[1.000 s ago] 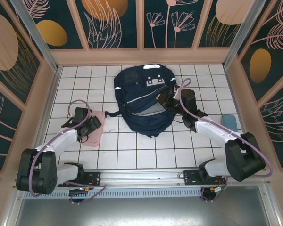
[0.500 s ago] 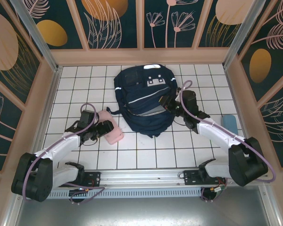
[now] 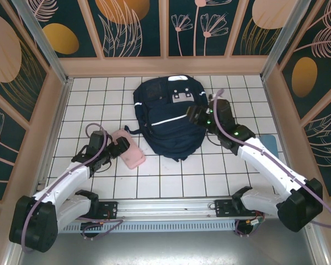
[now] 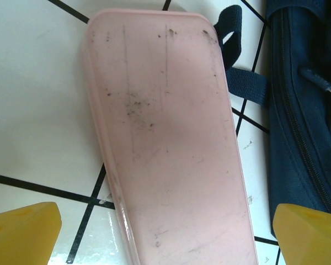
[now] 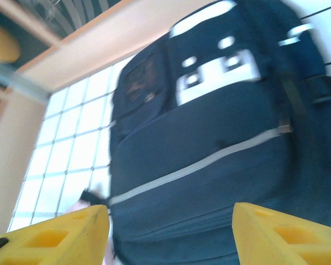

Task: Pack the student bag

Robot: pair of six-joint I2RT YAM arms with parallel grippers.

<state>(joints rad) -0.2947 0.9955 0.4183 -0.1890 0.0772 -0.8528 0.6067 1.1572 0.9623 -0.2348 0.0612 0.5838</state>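
Student bag (image 3: 166,124) lies mid-table toward the far wall; right gripper (image 3: 197,116) part-open, empty, at its right side; left gripper (image 3: 117,149) wide, empty, straddling pink case (image 3: 131,155) beside it, so pickup stage, I'd judge: close on case next.

A white tiled floor (image 3: 154,182) with dark grout. Teal floral wall panels (image 3: 135,27) — framed in pale wood — enclose 3 sides.

Student bag (image 3: 166,118) on the table (image 3: 171,176) towards the back, flat case (image 3: 129,150) just left of its near end, beside a strap (image 4: 245,84)
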